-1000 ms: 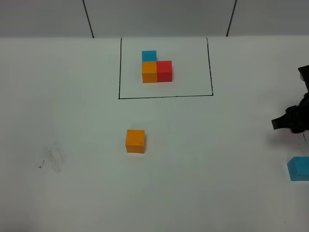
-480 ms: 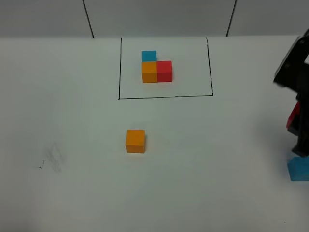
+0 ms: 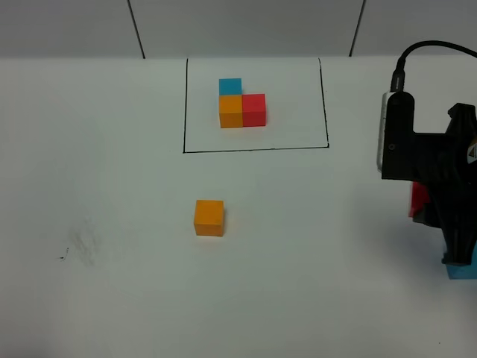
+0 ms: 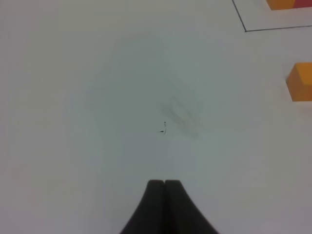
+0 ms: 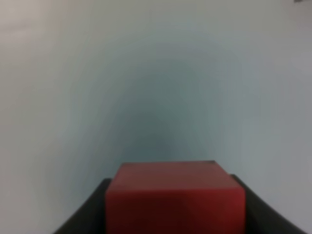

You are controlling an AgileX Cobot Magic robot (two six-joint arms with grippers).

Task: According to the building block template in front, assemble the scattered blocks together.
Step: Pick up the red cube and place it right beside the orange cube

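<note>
The small matte red cube (image 5: 175, 197) sat clamped in the right gripper (image 3: 438, 216) at the right of the white table (image 3: 112, 149), just beside the light blue cube (image 3: 465, 271). The plain orange cube (image 3: 209, 218) lay mid-table, short of the black-framed three-cube template (image 3: 242, 106). The left gripper (image 4: 164, 197) was pinched together, empty, over a faint smudge (image 4: 183, 114). Grey panelled wall (image 3: 246, 26) behind

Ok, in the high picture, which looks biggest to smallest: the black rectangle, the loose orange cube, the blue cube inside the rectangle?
1. Black rectangle.
2. Loose orange cube.
3. Framed blue cube: farther away and partly hidden, so its true size may match the orange one.
</note>
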